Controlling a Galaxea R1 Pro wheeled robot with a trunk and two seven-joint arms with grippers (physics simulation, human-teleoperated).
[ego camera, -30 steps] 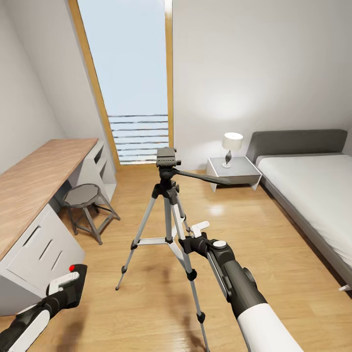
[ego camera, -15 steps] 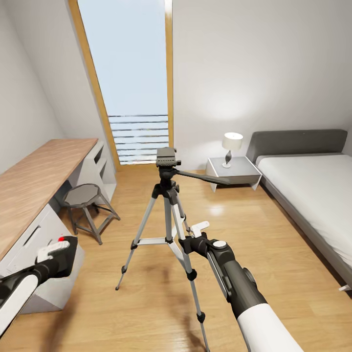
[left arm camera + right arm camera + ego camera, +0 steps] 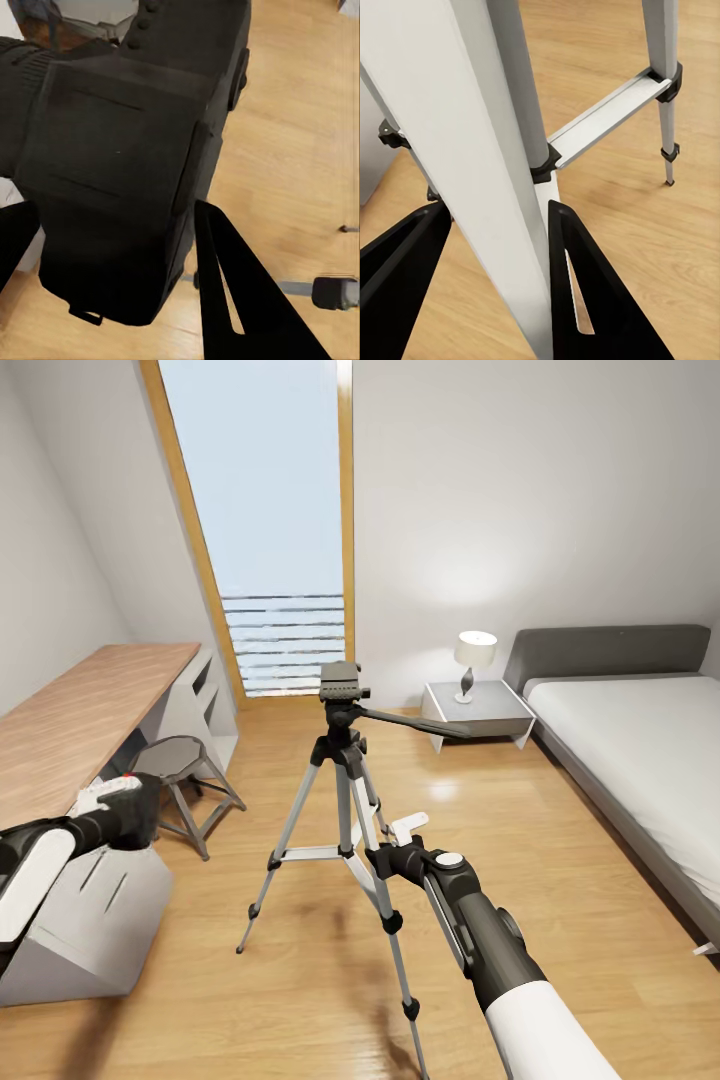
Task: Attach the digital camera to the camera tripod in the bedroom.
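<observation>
left hand (image 3: 118,812) clamps camera (image 3: 124,161), raised by the counter (image 3: 70,720) for mounting | right hand (image 3: 495,240) grips tripod (image 3: 345,760) leg to steady it | i judge head plate next

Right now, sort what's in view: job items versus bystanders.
Job: small black digital camera clamped in left gripper; tall silver-legged camera tripod, one leg gripped by right gripper.
Bystanders: round grey metal stool, wooden-topped desk, white table lamp, grey bed.
</observation>
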